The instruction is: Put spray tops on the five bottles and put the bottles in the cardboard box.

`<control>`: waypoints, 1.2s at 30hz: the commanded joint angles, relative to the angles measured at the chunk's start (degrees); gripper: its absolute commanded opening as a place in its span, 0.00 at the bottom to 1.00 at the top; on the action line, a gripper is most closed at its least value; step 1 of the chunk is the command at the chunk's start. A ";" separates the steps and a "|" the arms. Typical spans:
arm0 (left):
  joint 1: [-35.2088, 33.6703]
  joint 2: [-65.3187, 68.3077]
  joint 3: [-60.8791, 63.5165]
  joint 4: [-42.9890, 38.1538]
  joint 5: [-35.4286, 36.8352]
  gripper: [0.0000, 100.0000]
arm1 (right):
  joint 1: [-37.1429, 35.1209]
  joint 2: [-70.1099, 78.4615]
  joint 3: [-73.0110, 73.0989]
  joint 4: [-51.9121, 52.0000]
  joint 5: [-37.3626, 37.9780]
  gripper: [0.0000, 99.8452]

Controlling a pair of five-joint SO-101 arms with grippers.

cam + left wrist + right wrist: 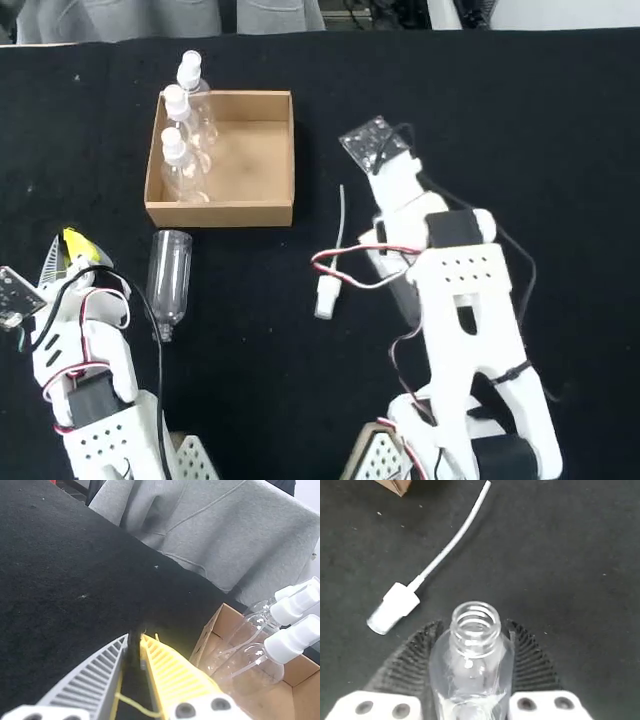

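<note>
Showing one moment of the bottle task: an uncapped bottle (470,665) is clasped by the right gripper (475,626), with its threaded neck open. A loose spray top (393,614) is laid near it on the black table (560,120), tube stretched out flat. Three capped bottles (185,168) are stood along the left side of the cardboard box (220,213). A second uncapped bottle (168,275) is laid just before the box. The left gripper (135,639) is closed on nothing
</note>
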 commanded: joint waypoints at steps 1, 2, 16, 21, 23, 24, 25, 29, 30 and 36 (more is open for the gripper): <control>0.84 -0.35 1.27 -0.88 -3.87 0.03 | -2.29 -2.59 -3.56 -1.05 -3.16 0.06; 0.84 -0.35 1.27 -0.88 -4.22 0.03 | -2.11 -2.59 -3.38 -1.67 -4.22 0.06; 0.31 -0.44 1.27 -0.88 -4.75 0.03 | -1.93 -3.21 -3.30 -1.67 -9.14 0.06; 0.92 -0.44 1.27 -0.88 -10.11 0.03 | -0.70 -10.68 0.40 -2.11 -10.73 0.05; 0.92 -0.44 1.27 -0.88 -10.46 0.03 | -0.18 -13.67 2.07 -2.20 -10.73 0.04; 0.92 -0.44 1.27 -0.88 -10.55 0.03 | 0.00 -14.90 2.95 -2.20 -10.73 0.04; 0.92 -0.44 1.27 -0.79 -10.55 0.03 | 0.18 -15.87 3.82 -2.29 -10.73 0.04; 1.01 -0.35 1.27 -0.62 -10.55 0.03 | 1.58 -18.51 7.52 -5.01 -10.73 0.04; 1.10 -0.44 1.27 0.35 -10.55 0.03 | 2.20 -19.03 8.66 -6.07 -10.73 0.04; 6.02 -0.35 1.27 1.67 -15.82 0.03 | 5.63 -22.46 14.20 -10.29 -10.73 0.04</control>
